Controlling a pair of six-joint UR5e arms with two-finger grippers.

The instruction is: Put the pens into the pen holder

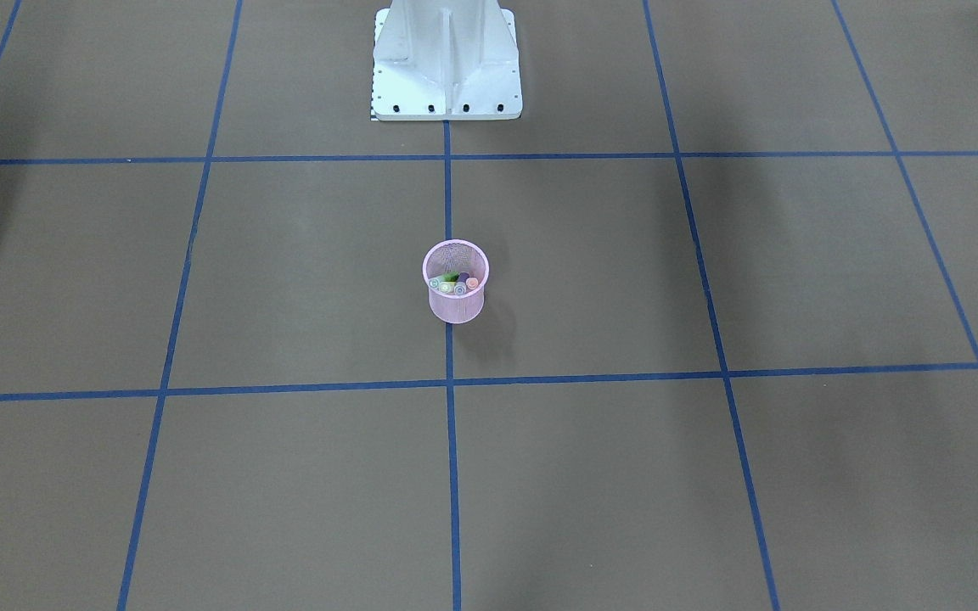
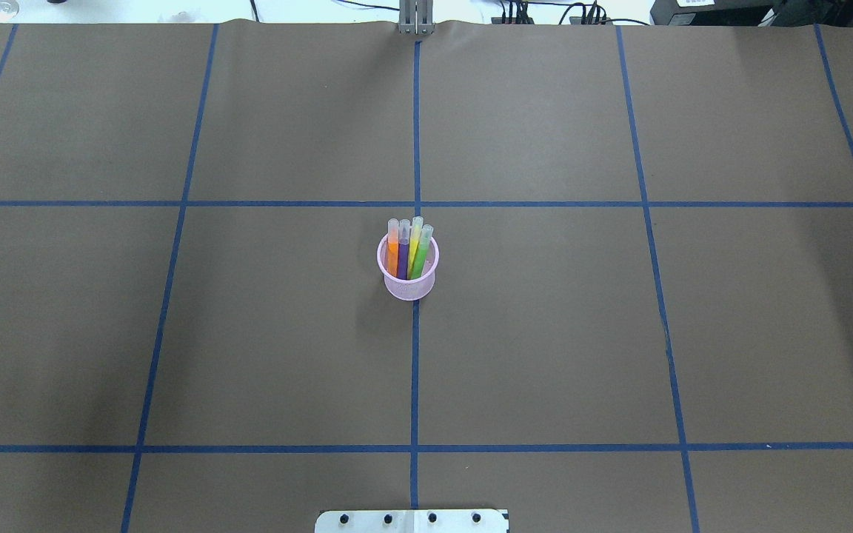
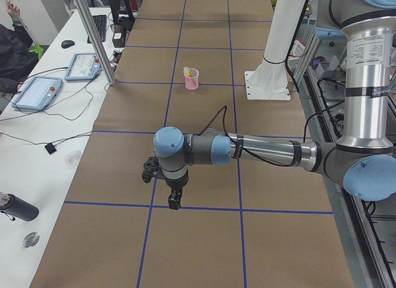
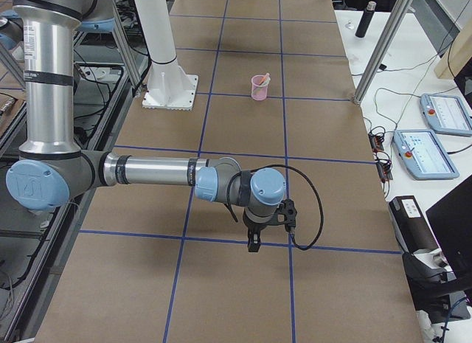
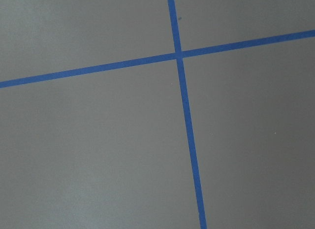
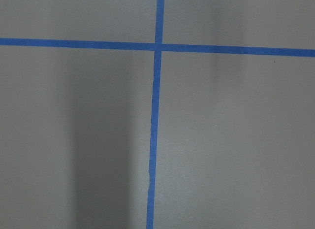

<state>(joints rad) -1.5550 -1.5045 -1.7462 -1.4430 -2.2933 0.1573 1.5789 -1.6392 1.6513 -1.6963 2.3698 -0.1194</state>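
The pink mesh pen holder (image 2: 409, 285) stands upright at the table's middle, on a blue tape line. Several pens stand in it, leaning on its far rim with clear caps up: orange (image 2: 392, 253), purple (image 2: 403, 257), yellow (image 2: 415, 241) and green (image 2: 421, 253). The holder (image 1: 455, 307) also shows from the front. My left gripper (image 3: 175, 201) hangs over the table far from the holder (image 3: 192, 82), and only the left side view shows it. My right gripper (image 4: 254, 245) hangs far from the holder (image 4: 259, 90) at the opposite end. I cannot tell whether either is open or shut. Both wrist views show only bare table.
The white robot pedestal (image 1: 446, 76) stands behind the holder. Blue tape lines (image 2: 415, 370) cross the brown table. Teach pendants (image 3: 37, 93) and cables lie on the side bench, where a person's arm (image 3: 9, 49) rests. A dark bottle (image 3: 17, 207) lies there too.
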